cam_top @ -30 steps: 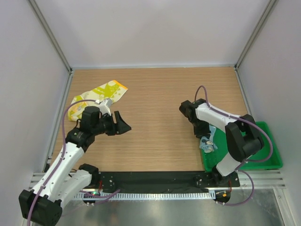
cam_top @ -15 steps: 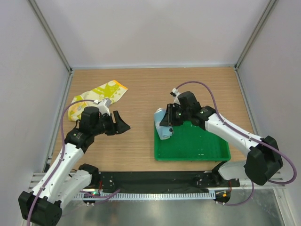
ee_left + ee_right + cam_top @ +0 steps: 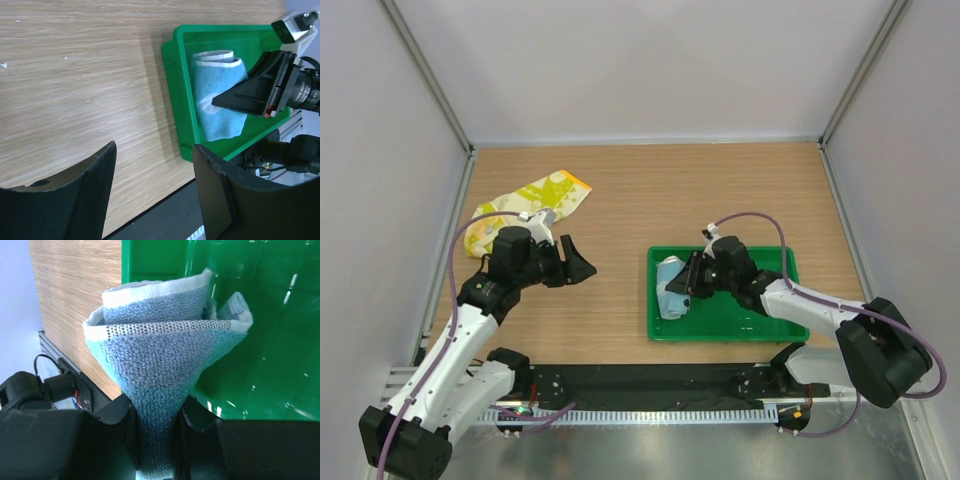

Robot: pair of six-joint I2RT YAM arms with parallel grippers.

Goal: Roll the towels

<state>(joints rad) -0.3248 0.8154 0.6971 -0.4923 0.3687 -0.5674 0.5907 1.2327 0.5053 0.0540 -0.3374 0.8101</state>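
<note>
Rough terry blue towel (image 3: 150, 360); glossy plastic tray (image 3: 272, 340) (matt wood-grain table (image 3: 75, 75)).

Light blue terry with white hem on rolled towel (image 3: 670, 290). Pale yellow with lime-green patches and orange corner on spread towel (image 3: 542, 196). Plain glossy green on tray (image 3: 720, 326). Light wood grain with fine streaks on table (image 3: 650, 190).

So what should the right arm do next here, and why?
Probably open the right pincer and let go. It is shut on the blue towel, which is rolled up and seems to rest inside the green tray, so that roll looks delivered. The yellow towel lies unrolled on the table.
</note>
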